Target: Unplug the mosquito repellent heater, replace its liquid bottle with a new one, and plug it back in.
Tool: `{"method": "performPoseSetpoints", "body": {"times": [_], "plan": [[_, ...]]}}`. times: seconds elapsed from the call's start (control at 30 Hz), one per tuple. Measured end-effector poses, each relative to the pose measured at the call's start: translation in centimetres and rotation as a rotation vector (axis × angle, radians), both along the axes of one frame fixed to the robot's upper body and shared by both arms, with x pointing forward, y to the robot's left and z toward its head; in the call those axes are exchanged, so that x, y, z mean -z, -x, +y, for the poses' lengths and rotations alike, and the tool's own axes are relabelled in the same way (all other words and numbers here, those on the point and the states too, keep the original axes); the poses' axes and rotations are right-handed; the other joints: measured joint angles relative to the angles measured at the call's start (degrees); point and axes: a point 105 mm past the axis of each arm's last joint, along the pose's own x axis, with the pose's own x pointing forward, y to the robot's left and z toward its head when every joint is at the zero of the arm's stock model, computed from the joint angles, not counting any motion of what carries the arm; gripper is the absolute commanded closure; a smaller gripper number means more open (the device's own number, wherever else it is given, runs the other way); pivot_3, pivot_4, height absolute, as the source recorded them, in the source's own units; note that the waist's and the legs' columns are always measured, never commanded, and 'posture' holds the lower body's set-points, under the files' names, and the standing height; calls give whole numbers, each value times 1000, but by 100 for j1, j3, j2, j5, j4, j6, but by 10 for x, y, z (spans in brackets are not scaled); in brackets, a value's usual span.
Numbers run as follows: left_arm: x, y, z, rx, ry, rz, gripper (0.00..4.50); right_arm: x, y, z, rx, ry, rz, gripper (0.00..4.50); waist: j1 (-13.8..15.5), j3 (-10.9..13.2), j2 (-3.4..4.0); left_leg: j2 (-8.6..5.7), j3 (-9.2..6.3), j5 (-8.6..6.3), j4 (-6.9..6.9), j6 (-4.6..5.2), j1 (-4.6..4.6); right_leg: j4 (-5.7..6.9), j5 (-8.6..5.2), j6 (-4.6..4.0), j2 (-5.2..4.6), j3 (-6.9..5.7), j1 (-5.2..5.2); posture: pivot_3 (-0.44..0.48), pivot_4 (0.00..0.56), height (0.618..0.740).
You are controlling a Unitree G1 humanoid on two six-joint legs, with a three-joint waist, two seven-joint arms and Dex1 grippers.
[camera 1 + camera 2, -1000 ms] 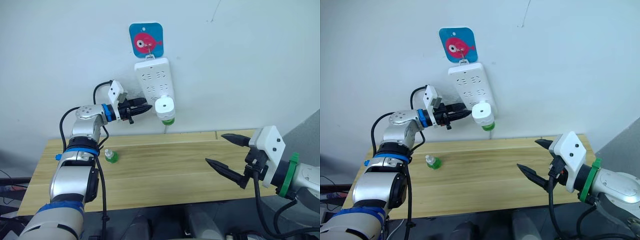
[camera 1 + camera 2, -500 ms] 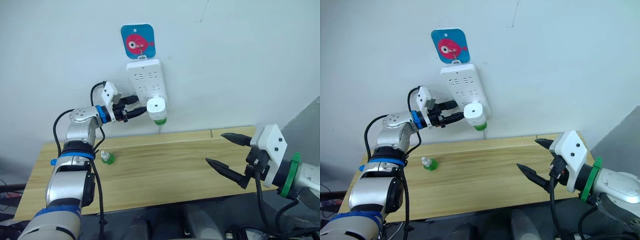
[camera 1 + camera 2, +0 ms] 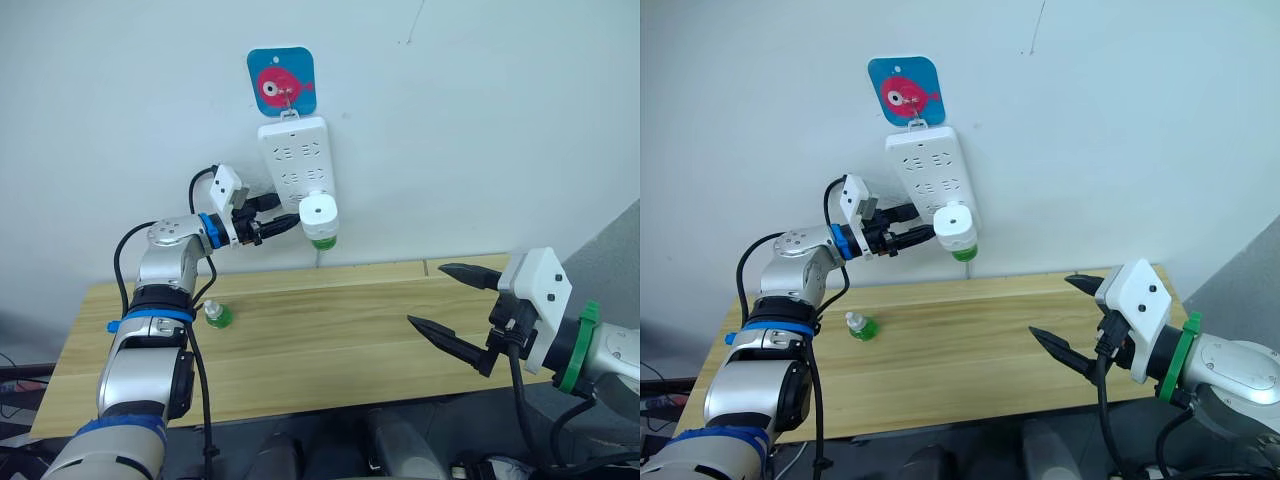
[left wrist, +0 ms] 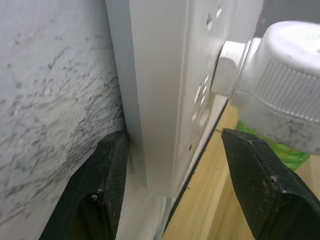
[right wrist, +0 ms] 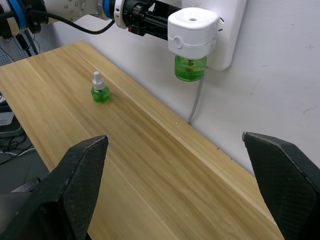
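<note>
While the mosquito repellent heater [image 3: 321,212] sits plugged into the bottom of the white power strip [image 3: 296,165] hanging on the wall at upper centre, a green liquid bottle [image 3: 322,241] hangs beneath it. The left gripper [image 3: 281,221] reaches in from centre left, its fingers [image 4: 260,185] apart and straddling the strip's lower edge just beside the heater. A spare green bottle [image 3: 217,315] stands on the wooden table [image 3: 340,340] at lower left. The right gripper [image 3: 452,305] hovers wide open at lower right.

The white mosquito repellent heater [image 3: 320,213] sits plugged in, green liquid bottle [image 3: 321,241] hanging beneath it
</note>
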Motion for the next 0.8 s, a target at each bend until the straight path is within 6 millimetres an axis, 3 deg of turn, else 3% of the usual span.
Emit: {"method": "performPoseSetpoints", "body": {"times": [0.2, 0.3, 0.43, 0.67, 0.8], "plan": [[-1, 5, -5, 59, 9, 22, 1430, 1, 1, 0, -1, -4, 10, 0, -5, 0, 0, 1, -1, 0, -1, 1, 0, 1, 0, 0, 0, -1, -1, -276, 154, 740], [-1, 6, -5, 68, 9, 29, 2017, 2, 1, 0, -2, -5, 14, 0, -5, 0, 0, 0, -1, 0, 0, 0, 0, 1, 0, 0, 0, 0, -1, -271, 152, 740], [-3, 8, -6, 83, 10, 26, 3207, 5, 2, 3, -14, -9, 28, 0, -3, 0, 0, 0, -2, 0, -1, 0, 0, 1, 0, 0, 0, -2, -1, -265, 152, 740], [-3, 7, -8, 76, 11, 21, 3232, -1, -4, 12, -24, -48, -10, 0, -4, 0, 0, 1, -1, 0, 3, 0, 0, 2, 0, 0, -1, 0, -1, -264, 152, 740], [-2, 10, -5, 60, 8, 19, 3232, -13, -34, 26, 54, -85, -115, 0, -28, 1, 2, 1, -2, 0, 4, 0, 1, 6, 0, -1, -1, 5, -6, -263, 152, 740]]}}
